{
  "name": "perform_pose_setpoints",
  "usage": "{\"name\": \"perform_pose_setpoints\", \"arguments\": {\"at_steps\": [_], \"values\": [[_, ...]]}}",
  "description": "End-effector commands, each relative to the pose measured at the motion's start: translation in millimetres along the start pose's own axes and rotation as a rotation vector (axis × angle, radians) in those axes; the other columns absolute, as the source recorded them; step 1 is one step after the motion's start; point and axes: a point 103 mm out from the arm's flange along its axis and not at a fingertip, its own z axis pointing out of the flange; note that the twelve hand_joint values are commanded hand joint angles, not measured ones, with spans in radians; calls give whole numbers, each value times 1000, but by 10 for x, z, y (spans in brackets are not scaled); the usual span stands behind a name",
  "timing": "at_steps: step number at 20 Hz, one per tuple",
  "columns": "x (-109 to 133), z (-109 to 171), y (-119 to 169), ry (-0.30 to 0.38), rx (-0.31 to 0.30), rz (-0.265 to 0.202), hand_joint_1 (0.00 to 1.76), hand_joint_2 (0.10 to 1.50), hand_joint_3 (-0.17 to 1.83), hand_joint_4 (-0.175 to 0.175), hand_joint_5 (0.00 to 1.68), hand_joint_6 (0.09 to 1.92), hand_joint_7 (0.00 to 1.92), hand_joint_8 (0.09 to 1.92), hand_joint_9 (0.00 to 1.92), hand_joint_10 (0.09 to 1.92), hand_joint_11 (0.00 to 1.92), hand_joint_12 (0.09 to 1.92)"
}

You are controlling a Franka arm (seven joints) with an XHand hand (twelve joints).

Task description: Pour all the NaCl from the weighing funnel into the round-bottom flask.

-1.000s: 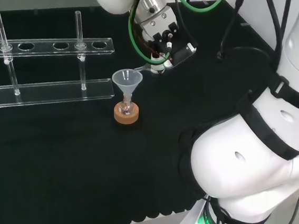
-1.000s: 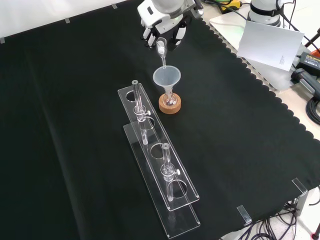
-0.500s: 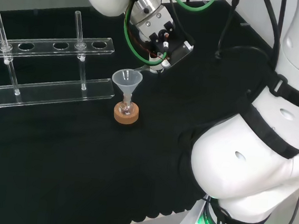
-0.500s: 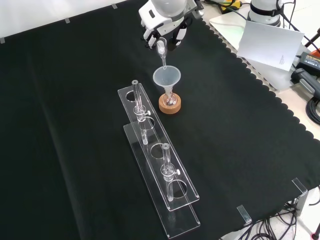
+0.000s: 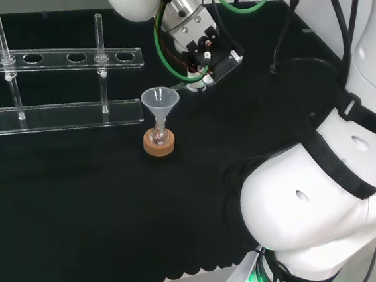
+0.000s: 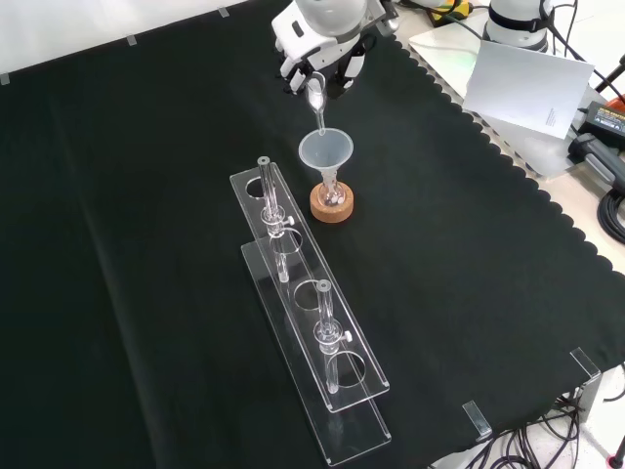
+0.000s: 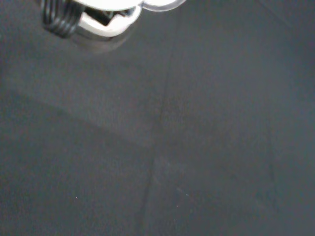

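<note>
Clear glassware on a black-clothed tabletop (image 6: pixel 146 244), with the hand tipping a weighing funnel over a flask.

Going left to right in the front view, a clear plastic tube rack (image 6: pixel 311 342) runs down the cloth with two glass tubes (image 6: pixel 266 191) standing in it. Just right of its upper end, a small round-bottom flask (image 6: pixel 332 195) sits on a cork ring (image 6: pixel 332 207), with a plastic funnel (image 6: pixel 325 151) upright in its neck. Above that, the hand (image 6: pixel 317 44) comes in from the top, its fingers (image 6: pixel 289 70) curled round the weighing funnel (image 6: pixel 315 96), which tilts downward with its narrow tip just over the plastic funnel's rim. In the head view, the hand (image 5: pixel 203 49) hangs up and to the right of the plastic funnel (image 5: pixel 159 101).
</note>
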Motion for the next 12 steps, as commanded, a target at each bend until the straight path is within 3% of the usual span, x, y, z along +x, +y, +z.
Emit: {"name": "perform_pose_setpoints", "arguments": {"at_steps": [1, 12], "values": [[-20, -11, -2, -9, 5, -4, 1127, 721, 497, 175, 1334, 497, 950, 611, 1350, 89, 1121, 837], [-14, -63, 12, -23, 51, -7, 1127, 721, 497, 175, 1333, 498, 941, 611, 1341, 87, 1107, 837]]}}
